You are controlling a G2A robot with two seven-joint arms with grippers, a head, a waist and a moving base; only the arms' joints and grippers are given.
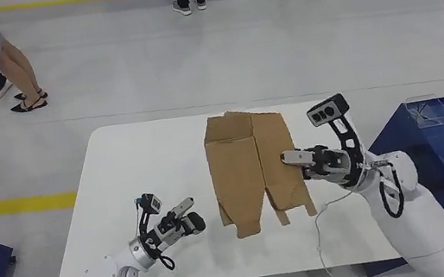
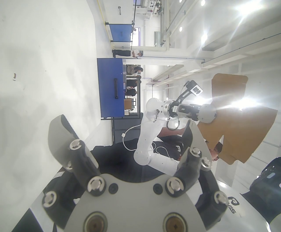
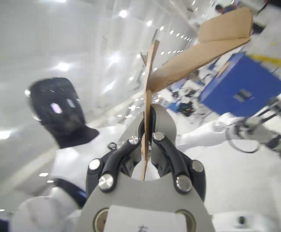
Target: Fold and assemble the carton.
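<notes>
Above the white table [image 1: 124, 180], the flattened brown cardboard carton [image 1: 253, 168] hangs with flaps splayed, its edge pinched by the right gripper [image 1: 288, 158]; the left gripper [image 1: 190, 215] gapes empty.

I have the left arm stretched forward on my left side, forearm angled inward. The left gripper [image 1: 191, 216] has its fingers [image 2: 65, 136] spread wide with nothing between them. My right arm is bent at the elbow, wrist turned inward across my front. The right gripper [image 1: 288, 158] has its fingers [image 3: 163, 123] pinched tight on a thin panel edge of the carton [image 1: 249, 169].
</notes>
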